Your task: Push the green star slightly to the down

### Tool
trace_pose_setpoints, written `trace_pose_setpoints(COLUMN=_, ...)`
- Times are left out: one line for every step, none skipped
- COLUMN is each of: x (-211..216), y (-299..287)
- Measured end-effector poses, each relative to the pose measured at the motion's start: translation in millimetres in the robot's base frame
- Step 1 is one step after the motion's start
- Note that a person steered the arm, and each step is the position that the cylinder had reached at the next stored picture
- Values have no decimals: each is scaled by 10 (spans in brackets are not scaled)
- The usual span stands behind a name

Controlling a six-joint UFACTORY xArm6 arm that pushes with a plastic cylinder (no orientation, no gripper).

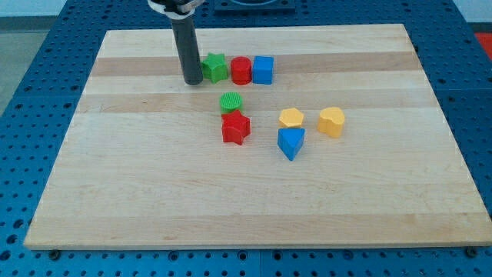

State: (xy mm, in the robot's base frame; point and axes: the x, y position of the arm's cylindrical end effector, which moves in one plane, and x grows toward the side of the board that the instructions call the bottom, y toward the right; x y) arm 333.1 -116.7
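Pale wood forms the board [115,192], which sits on a blue perforated bench [31,77]. Working from the view's left: my tip [192,81] rests on the board near its top edge, at the end of a dark upright rod; there are no jaws on this rig, so nothing is spread, pressed or pinched, only a blunt end that pushes. Just to the right of my tip, touching it or very nearly so, lies the green star [214,68], the first in a short row that continues rightward with a red cylinder [241,70] and a blue cube [263,69], each close against the next. The relation that governs the coming move: the star lies to the right of my tip and level with it, whereas a push toward the view's bottom calls, in my judgement, for the tip to stand on the star's upper side. From the present side a straight advance would drive the star into the red cylinder. Below the star, with a clear strip between, sit a green cylinder [231,103] and a red star [236,128]; a slight push should stop short of them. Further right are a blue triangular block [290,142], a yellow block [291,118] and a second yellow block [331,121], well apart from the work.
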Motion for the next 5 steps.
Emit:
trace_pose_setpoints(x=-116, y=-158)
trace_pose_setpoints(x=-373, y=-159)
trace_pose_setpoints(x=-498, y=-159)
trace_pose_setpoints(x=-498, y=-114)
trace_pose_setpoints(x=-498, y=-30)
